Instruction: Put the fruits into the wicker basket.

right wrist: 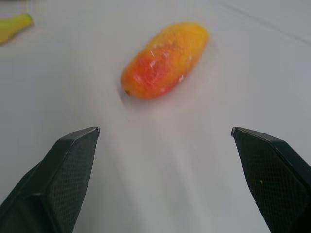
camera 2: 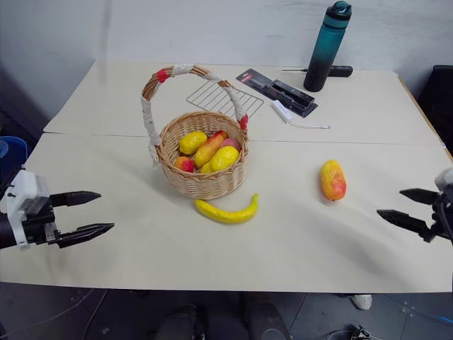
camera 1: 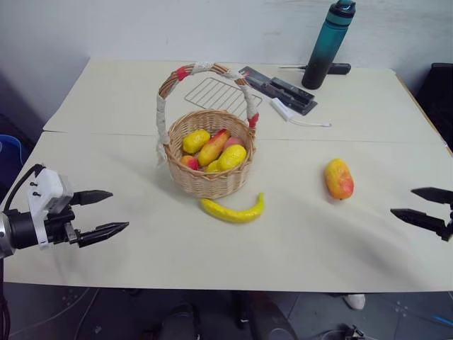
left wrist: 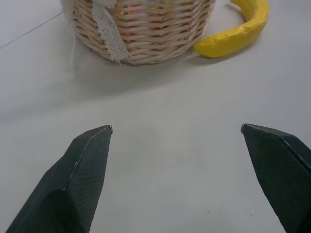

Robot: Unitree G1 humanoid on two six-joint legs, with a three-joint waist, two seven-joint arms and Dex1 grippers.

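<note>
Left eye view: cream table [camera 1: 127,142], white wall [camera 1: 141,28].

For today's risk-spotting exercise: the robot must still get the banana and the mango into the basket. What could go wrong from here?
1. The wicker basket already holds several fruits, so the long banana may perch on top and slide out.
2. The tall handle arches over the opening; an arm could snag it.
3. The rounded mango may roll when the open right gripper closes on it.
</note>
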